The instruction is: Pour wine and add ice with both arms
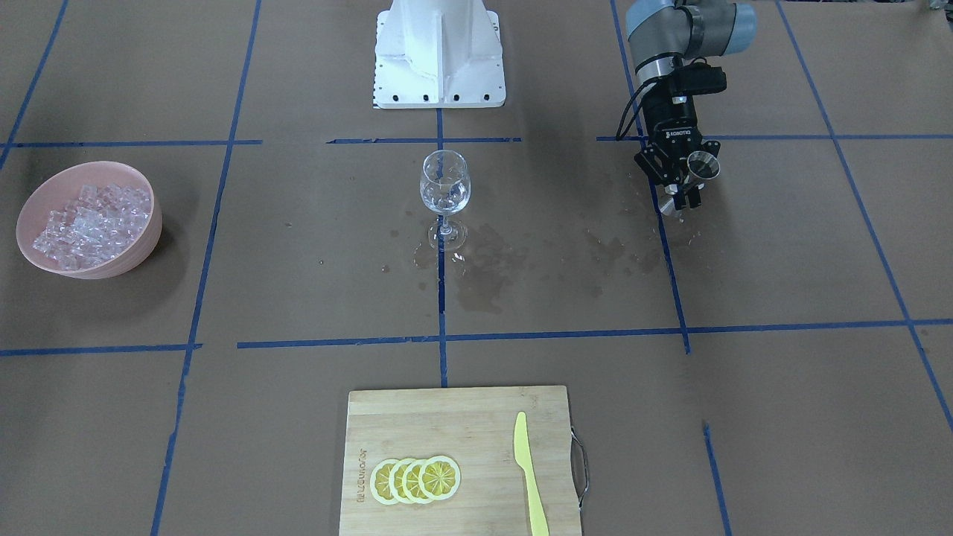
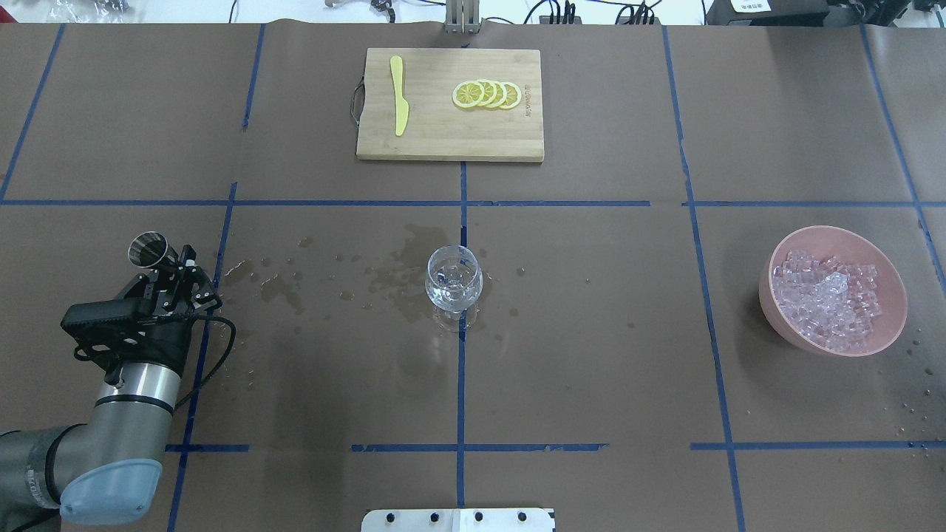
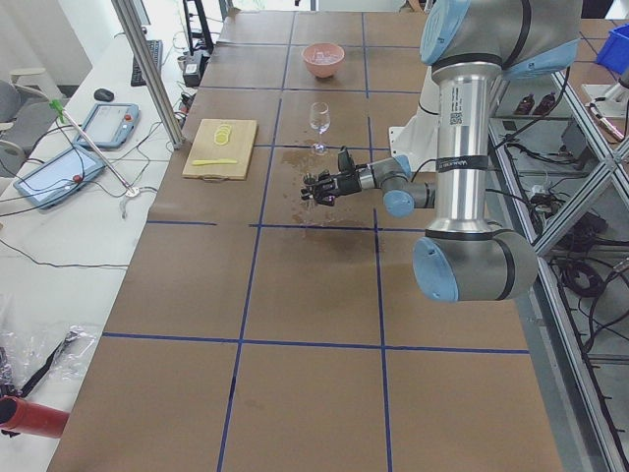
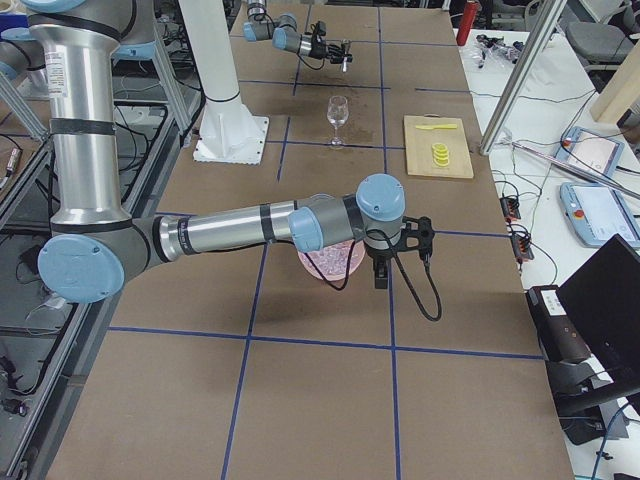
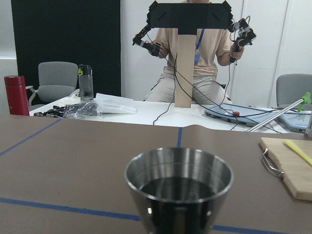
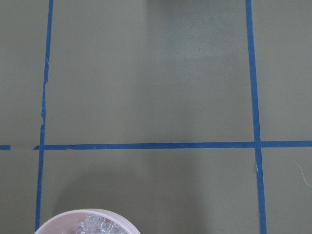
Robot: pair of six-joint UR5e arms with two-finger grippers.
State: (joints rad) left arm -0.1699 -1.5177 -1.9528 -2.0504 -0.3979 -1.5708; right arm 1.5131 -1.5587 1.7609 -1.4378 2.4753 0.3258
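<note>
My left gripper (image 2: 176, 275) is shut on a steel jigger (image 2: 148, 248) and holds it above the table, well to the left of the wine glass (image 2: 453, 284). In the front view the gripper (image 1: 679, 186) holds the jigger (image 1: 703, 165) tilted. The jigger's mouth (image 5: 179, 187) shows in the left wrist view; I cannot tell if wine is in it. The glass (image 1: 444, 190) stands upright at the table's middle. The ice (image 2: 831, 299) is heaped in a pink bowl (image 2: 839, 230). My right gripper (image 4: 382, 275) hangs over that bowl (image 4: 330, 262); I cannot tell whether it is open or shut.
A wooden cutting board (image 2: 429, 140) with lemon slices (image 2: 488, 94) and a yellow knife (image 2: 399, 96) lies at the far side. Dark wet stains (image 2: 384, 277) spread between the jigger and the glass. The white pedestal (image 1: 439, 56) stands at the robot's side.
</note>
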